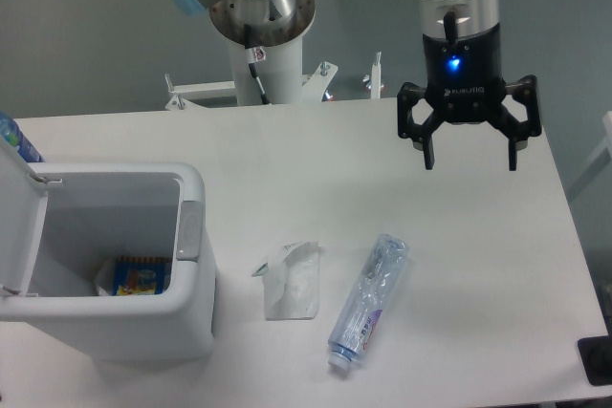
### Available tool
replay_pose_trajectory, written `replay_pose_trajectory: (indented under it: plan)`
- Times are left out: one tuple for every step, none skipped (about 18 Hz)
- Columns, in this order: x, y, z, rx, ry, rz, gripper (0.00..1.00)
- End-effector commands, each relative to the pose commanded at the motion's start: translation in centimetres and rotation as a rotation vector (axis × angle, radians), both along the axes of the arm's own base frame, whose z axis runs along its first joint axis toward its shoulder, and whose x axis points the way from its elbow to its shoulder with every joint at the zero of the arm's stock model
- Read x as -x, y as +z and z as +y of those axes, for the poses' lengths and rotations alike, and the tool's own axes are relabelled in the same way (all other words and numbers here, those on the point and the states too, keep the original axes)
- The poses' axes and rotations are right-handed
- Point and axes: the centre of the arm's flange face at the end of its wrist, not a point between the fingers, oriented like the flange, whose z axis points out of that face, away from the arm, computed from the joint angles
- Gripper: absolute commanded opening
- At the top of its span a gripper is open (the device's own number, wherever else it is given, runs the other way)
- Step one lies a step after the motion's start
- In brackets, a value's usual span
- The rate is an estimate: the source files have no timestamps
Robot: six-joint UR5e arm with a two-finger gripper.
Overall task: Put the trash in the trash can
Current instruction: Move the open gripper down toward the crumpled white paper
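Crushed bottle (368,304) flat on table (459,265), cap toward near edge, long axis slightly diagonal; pincer (469,156) spread, empty, above.

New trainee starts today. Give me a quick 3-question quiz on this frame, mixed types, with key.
1. True or false: the gripper is holding the crushed bottle.
2. What lies between the trash can and the bottle?
A. a cup
B. the crumpled white wrapper
C. a sponge
3. Fill in: the trash can's lid is ____.

Key
1. False. It hangs open above the table, apart from the bottle.
2. B
3. Open; a blue-and-yellow packet shows inside.
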Motion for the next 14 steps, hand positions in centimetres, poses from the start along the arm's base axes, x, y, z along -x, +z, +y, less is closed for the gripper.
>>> replay_pose_trajectory:
  plan:
    - [0.0, -0.1, 0.0, 0.000, 0.000, 0.000, 1.00]
    - [0.0, -0.2, 0.0, 0.000, 0.000, 0.000, 1.00]
    - [0.0, -0.3, 0.0, 0.002, -0.001, -0.002, 1.00]
    - [-0.1, -0.4, 0.0, 0.002, -0.002, -0.004, 1.00]
    - [-0.2, -0.5, 0.0, -0.001, -0.001, -0.006, 1.00]
    - [-0.3, -0.6, 0.2, -0.001, 0.002, -0.011, 1.00]
    - [-0.3, -0.7, 0.2, -0.001, 0.002, -0.013, 1.00]
    - [-0.3, -1.0, 0.3, 0.001, 0.002, -0.015, 1.00]
    - [-0.3, -1.5, 0.3, 0.004, 0.001, -0.024, 1.00]
    - [-0.4, -1.9, 0.4, 0.007, -0.002, -0.031, 1.00]
    - [-0.4, -2.6, 0.3, 0.012, -0.003, -0.042, 1.00]
    - [-0.5, -3.3, 0.4, 0.017, -0.003, -0.053, 1.00]
    - [-0.7, -4.0, 0.3, 0.021, -0.003, -0.060, 1.00]
    - [-0.8, -4.7, 0.3, 0.022, -0.002, -0.065, 1.00]
